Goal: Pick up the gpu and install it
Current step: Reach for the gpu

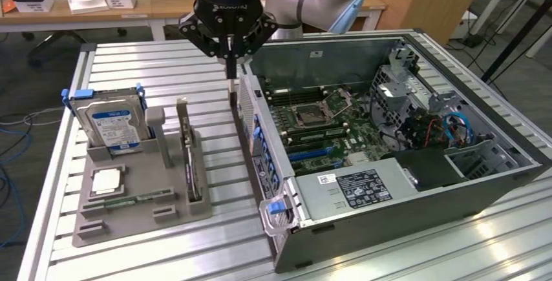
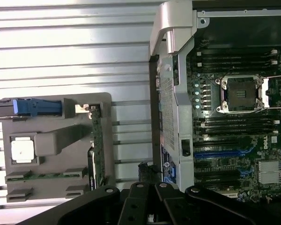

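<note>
The gpu (image 1: 185, 155) is a thin dark green card with a metal bracket at its far end. It stands on edge in a slot of the grey holder (image 1: 172, 213), and in the wrist view the gpu (image 2: 97, 145) runs along the holder's edge. My gripper (image 1: 230, 74) hangs above the table with its fingers pointing down and shut on nothing. It is to the right of the gpu, high over the gap between the holder and the open computer case (image 1: 388, 184). The gripper's black linkages (image 2: 147, 206) show in the wrist view.
A hard drive (image 1: 110, 123) with a blue-white label stands in the holder, with a CPU (image 1: 105, 181) and a memory stick (image 1: 138, 197) in front of it. The motherboard (image 1: 319, 119) lies exposed in the case. Desks with clutter stand behind the table.
</note>
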`<state>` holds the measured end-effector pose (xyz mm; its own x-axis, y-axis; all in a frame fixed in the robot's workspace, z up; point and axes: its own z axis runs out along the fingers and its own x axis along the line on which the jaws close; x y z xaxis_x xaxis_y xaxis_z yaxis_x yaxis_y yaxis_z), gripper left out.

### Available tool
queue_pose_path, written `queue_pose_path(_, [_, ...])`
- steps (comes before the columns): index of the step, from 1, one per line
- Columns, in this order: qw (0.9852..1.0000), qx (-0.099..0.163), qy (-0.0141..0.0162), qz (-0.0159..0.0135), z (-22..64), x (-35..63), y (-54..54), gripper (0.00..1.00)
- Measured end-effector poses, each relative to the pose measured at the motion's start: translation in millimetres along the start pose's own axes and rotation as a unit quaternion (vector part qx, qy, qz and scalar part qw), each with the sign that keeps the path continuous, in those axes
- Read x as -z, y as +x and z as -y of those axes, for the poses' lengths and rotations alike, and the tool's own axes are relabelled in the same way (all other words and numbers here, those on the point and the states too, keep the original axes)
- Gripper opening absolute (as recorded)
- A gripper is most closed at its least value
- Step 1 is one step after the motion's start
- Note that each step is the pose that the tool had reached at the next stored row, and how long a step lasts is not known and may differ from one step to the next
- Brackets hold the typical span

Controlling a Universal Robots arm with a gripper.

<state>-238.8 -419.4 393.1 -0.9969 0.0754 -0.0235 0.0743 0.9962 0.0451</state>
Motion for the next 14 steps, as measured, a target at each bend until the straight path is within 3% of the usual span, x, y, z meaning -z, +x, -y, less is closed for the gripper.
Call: queue_pose_path(14, [1.0000, 0.000, 0.0000, 0.0000, 4.1, 0.3, 11.1, 0.11])
